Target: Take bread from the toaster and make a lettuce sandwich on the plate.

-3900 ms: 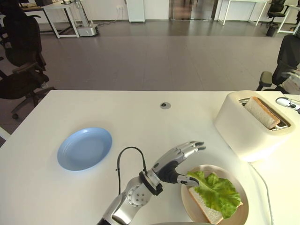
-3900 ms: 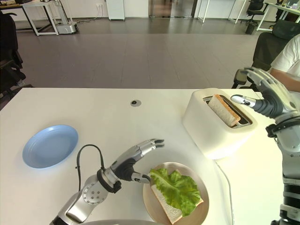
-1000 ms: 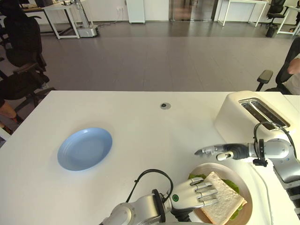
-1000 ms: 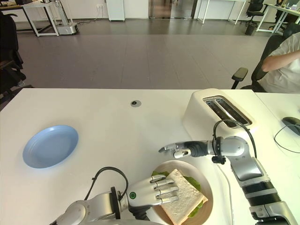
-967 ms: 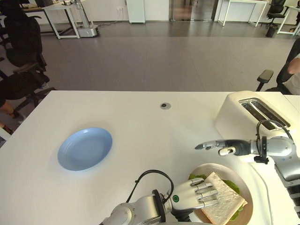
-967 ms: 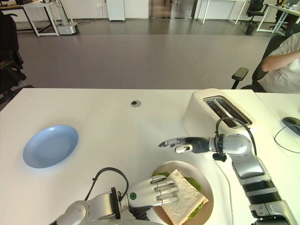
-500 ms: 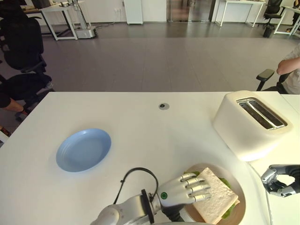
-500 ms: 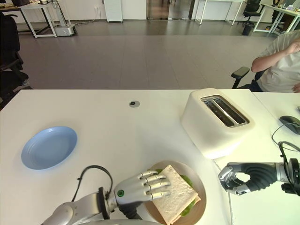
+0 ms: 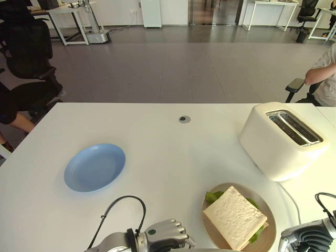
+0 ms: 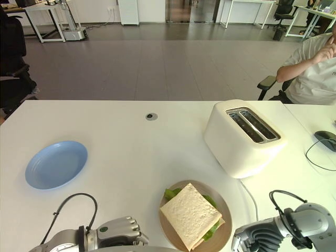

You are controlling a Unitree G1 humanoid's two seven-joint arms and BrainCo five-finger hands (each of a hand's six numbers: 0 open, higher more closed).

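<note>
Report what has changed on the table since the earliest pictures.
The bread slice left the toaster and now lies on the lettuce on the tan plate. The left hand and right hand drew back to the near edge, curled. The blue plate and the toaster stayed put.

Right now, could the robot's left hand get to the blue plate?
Probably yes. The left hand sits at the near edge of the table, and only bare tabletop lies between it and the blue plate.

An open office: swivel chairs [image 9: 31,44] and white desks [image 9: 64,8].
</note>
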